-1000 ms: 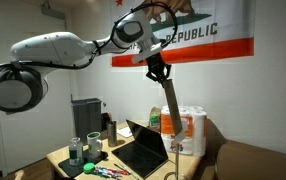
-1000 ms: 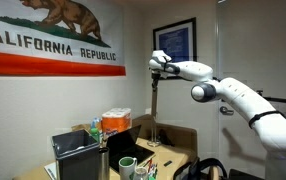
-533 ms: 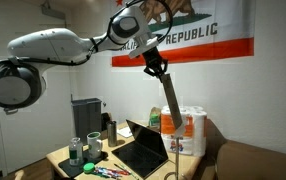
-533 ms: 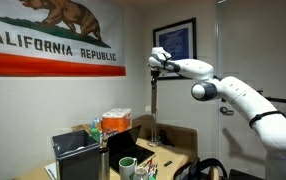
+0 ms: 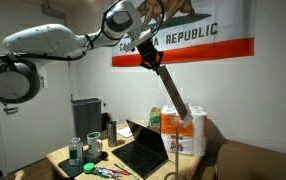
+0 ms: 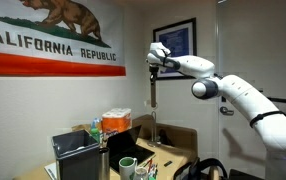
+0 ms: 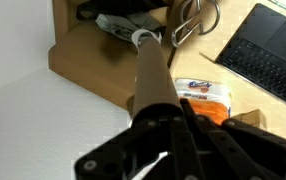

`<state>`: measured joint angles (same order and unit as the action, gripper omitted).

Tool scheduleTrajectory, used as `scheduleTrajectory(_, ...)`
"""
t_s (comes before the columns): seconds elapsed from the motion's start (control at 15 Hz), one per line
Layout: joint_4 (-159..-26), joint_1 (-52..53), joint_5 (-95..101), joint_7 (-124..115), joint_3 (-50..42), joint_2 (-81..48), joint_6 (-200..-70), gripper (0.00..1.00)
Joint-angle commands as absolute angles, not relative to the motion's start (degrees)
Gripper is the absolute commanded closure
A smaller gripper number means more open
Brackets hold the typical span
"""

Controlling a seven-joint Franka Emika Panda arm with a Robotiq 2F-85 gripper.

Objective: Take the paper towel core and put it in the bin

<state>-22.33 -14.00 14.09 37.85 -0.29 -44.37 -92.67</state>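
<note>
My gripper (image 5: pixel 151 57) is shut on the top end of the paper towel core (image 5: pixel 175 98), a long slim brown cardboard tube. It hangs high above the table, slanted in one exterior view and near vertical in the other exterior view (image 6: pixel 154 105). In the wrist view the core (image 7: pixel 153 72) runs out from between the black fingers (image 7: pixel 168 125) toward the table below. The bin (image 5: pixel 84 117), tall and dark grey, stands at the table's far side, well away from the core; it also shows in an exterior view (image 6: pixel 78 160).
An open laptop (image 5: pixel 142 150) lies on the wooden table (image 5: pixel 60 157). A pack of white paper towel rolls (image 5: pixel 191 133) stands in partly orange wrapping (image 6: pixel 115 123). Green-grey cups (image 5: pixel 77 151) and small items sit near the bin. A flag hangs on the wall.
The gripper has moved higher and a little toward the bin side, and the core now tilts more, its lower end swinging out over the towel pack.
</note>
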Motion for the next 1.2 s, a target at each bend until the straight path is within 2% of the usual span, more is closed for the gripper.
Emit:
scheduleTrajectory(0.0, -25.36, -12.33, 16.34, 38.10, -1.43, -41.39, -93.94, 0.97)
scheduleTrajectory(0.4, -24.33, -10.89, 14.70, 38.41, 0.72, -40.00, -97.69, 0.97)
scheduleTrajectory(1.13, -25.42, -8.52, 4.31, 38.83, 11.88, -36.23, -103.05, 0.98)
